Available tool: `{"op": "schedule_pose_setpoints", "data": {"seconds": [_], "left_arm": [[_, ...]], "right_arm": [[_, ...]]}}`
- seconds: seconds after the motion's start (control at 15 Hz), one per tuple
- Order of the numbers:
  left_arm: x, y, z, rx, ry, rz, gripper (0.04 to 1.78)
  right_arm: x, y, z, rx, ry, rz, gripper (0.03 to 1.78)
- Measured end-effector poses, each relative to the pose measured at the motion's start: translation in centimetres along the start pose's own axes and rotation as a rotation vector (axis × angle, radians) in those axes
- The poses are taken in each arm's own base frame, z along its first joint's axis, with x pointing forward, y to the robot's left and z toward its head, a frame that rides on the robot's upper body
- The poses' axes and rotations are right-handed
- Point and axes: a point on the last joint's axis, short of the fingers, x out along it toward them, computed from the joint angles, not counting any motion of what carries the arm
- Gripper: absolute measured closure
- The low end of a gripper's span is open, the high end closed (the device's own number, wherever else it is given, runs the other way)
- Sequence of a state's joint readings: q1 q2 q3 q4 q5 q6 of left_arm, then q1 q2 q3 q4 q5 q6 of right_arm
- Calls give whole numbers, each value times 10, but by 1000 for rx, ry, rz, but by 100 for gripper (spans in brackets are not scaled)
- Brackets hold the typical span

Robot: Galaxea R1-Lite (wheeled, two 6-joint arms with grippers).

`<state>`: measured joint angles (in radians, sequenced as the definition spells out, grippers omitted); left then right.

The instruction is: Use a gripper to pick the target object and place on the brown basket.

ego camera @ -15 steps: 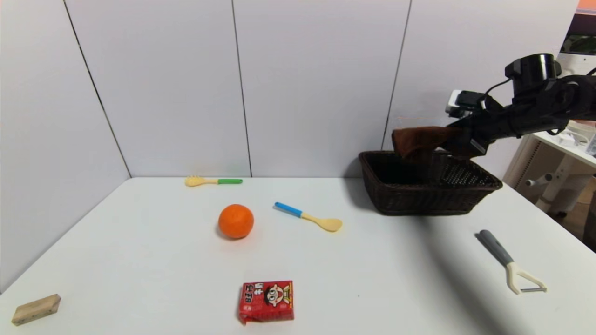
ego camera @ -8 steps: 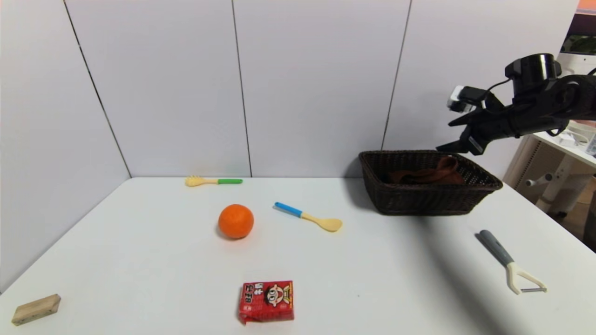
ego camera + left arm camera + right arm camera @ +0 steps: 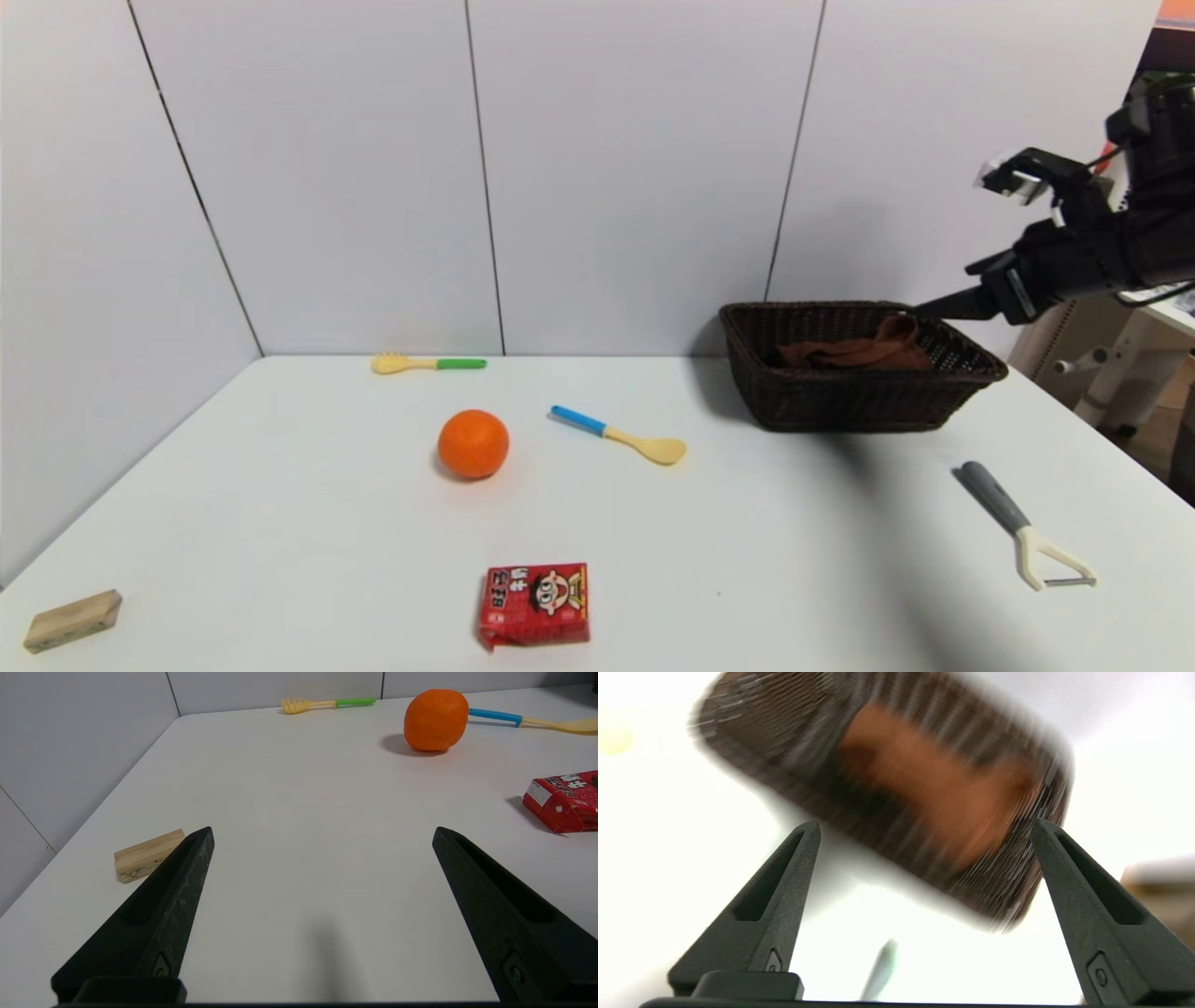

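At the head view's right edge, the black right gripper (image 3: 943, 303) is hanging spread and empty because the soft dark-brown cloth towel (image 3: 859, 351) is lying inside the rectangular dark-brown wicker basket (image 3: 854, 401).

Through the right wrist camera we see our right claw (image 3: 924, 828) with its two black fingers (image 3: 777, 905) spread wide apart and nothing between them. Beyond the tips sits the brown basket (image 3: 784, 732), heavily smeared by blur, its woven wall showing as streaks. Inside it lies the brown towel (image 3: 934, 784), an orange-brown patch in the basket's bed. The white worktop (image 3: 668, 835) surrounds the basket. A pale elongated item (image 3: 880, 966) shows between the fingers, too blurred for us to name.
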<state>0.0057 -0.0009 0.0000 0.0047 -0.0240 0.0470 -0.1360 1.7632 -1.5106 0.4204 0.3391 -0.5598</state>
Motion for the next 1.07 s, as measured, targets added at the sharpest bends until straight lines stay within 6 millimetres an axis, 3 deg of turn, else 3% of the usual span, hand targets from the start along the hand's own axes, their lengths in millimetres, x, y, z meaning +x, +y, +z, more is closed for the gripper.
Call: {"op": "schedule_pose_setpoints", "data": {"seconds": [0.27,0.47,0.73,1.07], "left_arm": [[0,0,0,0,0,0,13],[0,0,0,0,0,0,13],[0,0,0,0,0,0,13],[0,0,0,0,0,0,13]], "right_arm": [[-91,61,-56,258,44,-104,18],[-133,113,-113,373,52,-226,16],[-146,170,-191,393,-84,-364,13],[-146,207,-245,199,-405,-392,12]]}}
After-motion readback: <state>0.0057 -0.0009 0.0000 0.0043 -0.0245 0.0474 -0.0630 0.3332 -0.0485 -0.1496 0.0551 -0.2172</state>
